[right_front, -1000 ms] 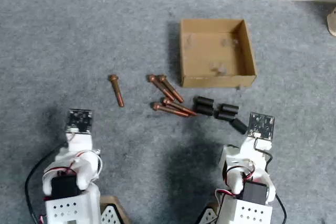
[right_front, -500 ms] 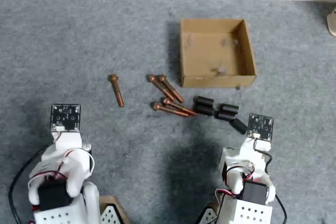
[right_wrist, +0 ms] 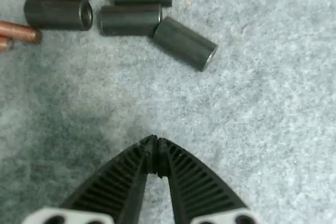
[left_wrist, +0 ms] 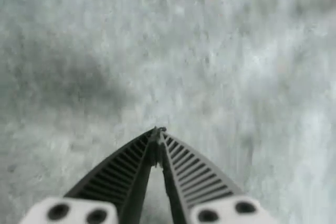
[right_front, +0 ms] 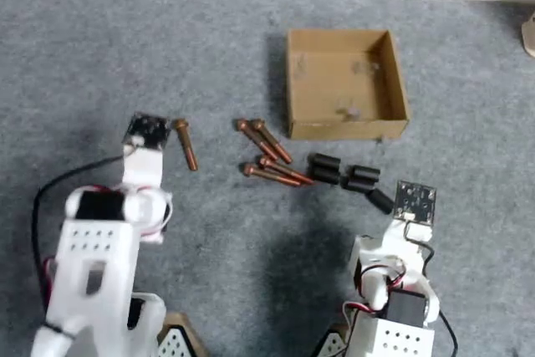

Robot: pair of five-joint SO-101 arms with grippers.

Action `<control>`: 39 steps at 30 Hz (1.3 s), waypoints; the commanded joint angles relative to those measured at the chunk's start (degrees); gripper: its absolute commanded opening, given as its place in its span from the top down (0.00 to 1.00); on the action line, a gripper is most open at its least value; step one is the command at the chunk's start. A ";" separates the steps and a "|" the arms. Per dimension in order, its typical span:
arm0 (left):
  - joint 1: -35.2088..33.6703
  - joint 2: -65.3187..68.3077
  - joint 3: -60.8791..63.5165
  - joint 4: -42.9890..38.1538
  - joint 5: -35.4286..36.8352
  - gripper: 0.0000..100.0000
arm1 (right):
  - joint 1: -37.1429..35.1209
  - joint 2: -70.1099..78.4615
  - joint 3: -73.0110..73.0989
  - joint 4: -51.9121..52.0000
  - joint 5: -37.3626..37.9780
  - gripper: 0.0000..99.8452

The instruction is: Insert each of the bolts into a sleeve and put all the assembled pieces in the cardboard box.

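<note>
Left arm [right_front: 100, 223] has swung forward and toward the middle of the desk since the earlier frames. Its wrist is now just beside the lone copper-coloured metal bolt [right_front: 185, 145]; half a second ago it sat well behind that bolt. Right arm [right_front: 393, 290]: no shift noted. Bolts, sleeves and box lie where they lay before.

Left claw [left_wrist: 157, 132]: fingers together, tips meeting, nothing between them. It hangs over bare grey felt-covered desk [right_front: 84, 56]. One end of a copper bolt shows at the edge of the left wrist view, apart from the claw.

Right claw [right_wrist: 156, 145]: fingers together, tips touching, empty. It hangs over the desk near the group of five black cylindrical sleeves [right_wrist: 131, 19], touching none of them.

Sleeves: all lying on their sides, two as a side-by-side pair, two more beside them, the fifth angled off at the end nearest the right arm.

Cluster of four copper-coloured bolts [right_front: 269, 155]: lying crossed between the lone bolt and the sleeves, with one bolt tip reaching the nearest sleeve.

Open square cardboard box [right_front: 347, 130]: beyond the sleeves. All bolts and sleeves lie outside it, and no bolt is in a sleeve.
</note>
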 commanded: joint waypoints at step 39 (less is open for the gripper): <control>2.15 63.96 -55.43 0.44 24.88 0.56 | 0.22 -0.66 8.22 0.22 -0.44 1.00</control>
